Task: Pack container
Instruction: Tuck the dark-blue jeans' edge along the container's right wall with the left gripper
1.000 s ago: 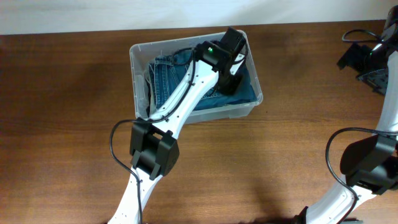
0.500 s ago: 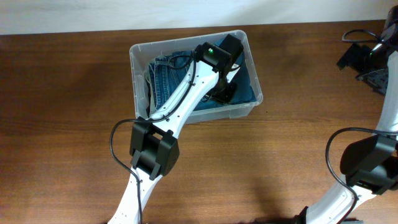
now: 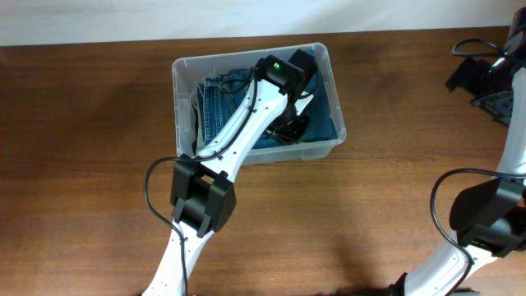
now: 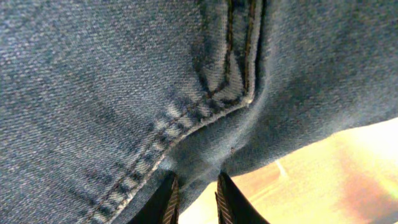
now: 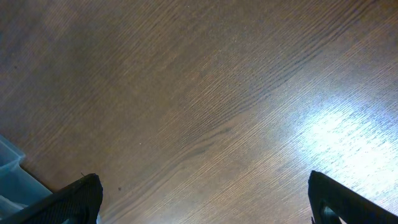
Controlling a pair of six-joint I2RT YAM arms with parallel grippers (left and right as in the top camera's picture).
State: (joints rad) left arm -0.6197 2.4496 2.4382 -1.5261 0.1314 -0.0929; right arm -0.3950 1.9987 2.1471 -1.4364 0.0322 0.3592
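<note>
The container (image 3: 176, 72), a clear plastic bin, stands at the back middle of the table and holds folded blue jeans (image 3: 218, 100). My left gripper (image 3: 292, 127) reaches down into the bin's right half. In the left wrist view its fingers (image 4: 194, 200) are nearly closed, with nothing pinched between them. My right gripper (image 3: 491, 82) hangs at the far right, away from the bin. In the right wrist view it is open (image 5: 205, 199) over bare wood and empty.
The table (image 3: 82, 164) is dark brown wood. A pale wall strip runs along the back edge. A corner of the bin shows at the left edge of the right wrist view (image 5: 9, 168). Black cables loop beside both arm bases.
My left gripper has moved from the bin's back right toward its front wall, lower onto the jeans. The right arm has not moved.
</note>
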